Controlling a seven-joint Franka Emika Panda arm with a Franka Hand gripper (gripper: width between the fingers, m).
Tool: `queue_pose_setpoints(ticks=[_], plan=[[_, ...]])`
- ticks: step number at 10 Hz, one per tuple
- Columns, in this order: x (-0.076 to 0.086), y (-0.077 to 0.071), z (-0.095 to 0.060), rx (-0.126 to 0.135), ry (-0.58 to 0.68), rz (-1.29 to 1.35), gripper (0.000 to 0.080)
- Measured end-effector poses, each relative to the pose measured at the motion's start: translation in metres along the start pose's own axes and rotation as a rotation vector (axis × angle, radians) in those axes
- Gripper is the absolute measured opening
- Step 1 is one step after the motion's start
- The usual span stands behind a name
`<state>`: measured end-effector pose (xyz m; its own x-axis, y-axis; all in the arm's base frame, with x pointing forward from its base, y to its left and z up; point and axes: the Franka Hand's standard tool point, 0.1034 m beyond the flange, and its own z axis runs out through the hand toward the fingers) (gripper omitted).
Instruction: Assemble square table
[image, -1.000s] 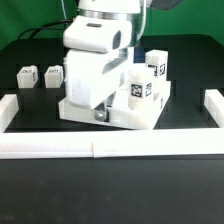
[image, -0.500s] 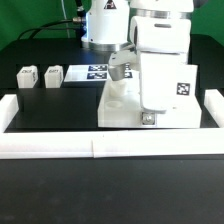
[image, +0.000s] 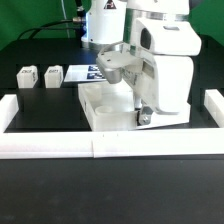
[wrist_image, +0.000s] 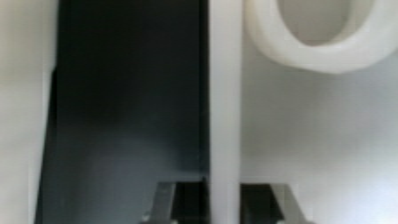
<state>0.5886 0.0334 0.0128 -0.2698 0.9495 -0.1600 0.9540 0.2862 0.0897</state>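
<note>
Square table plate (wrist_image: 302, 130) runs edge-on between the gripper (wrist_image: 224, 205) fingers, which clamp its rim. It is held just behind the front border rail (image: 60, 148). This looks like a repositioning step. Next, probably, it goes down flat with sockets up, before the legs (image: 27, 77) are fetched.

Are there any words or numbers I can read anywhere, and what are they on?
No words, numbers or brand names can be read anywhere.
The two legs carry black-and-white square patterns, not letters.
The marker board shows similar patterns, partly hidden by the arm.
The plate shows no writing in either view.
</note>
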Motion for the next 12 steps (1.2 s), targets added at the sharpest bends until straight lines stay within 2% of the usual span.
queue_pose_setpoints(ticks=[1,2,5,7,9,12], plan=[[0.012,0.002,-0.002,-0.004,0.001,-0.051,0.0073],[0.015,0.003,-0.002,-0.007,-0.003,-0.136,0.0073],[0.007,0.001,-0.001,-0.004,-0.019,-0.281,0.0072],[0.014,0.001,-0.001,-0.012,-0.034,-0.426,0.0069],[0.017,0.0,-0.001,-0.037,-0.03,-0.598,0.0066],[0.015,-0.001,-0.001,-0.032,-0.054,-0.766,0.0066]])
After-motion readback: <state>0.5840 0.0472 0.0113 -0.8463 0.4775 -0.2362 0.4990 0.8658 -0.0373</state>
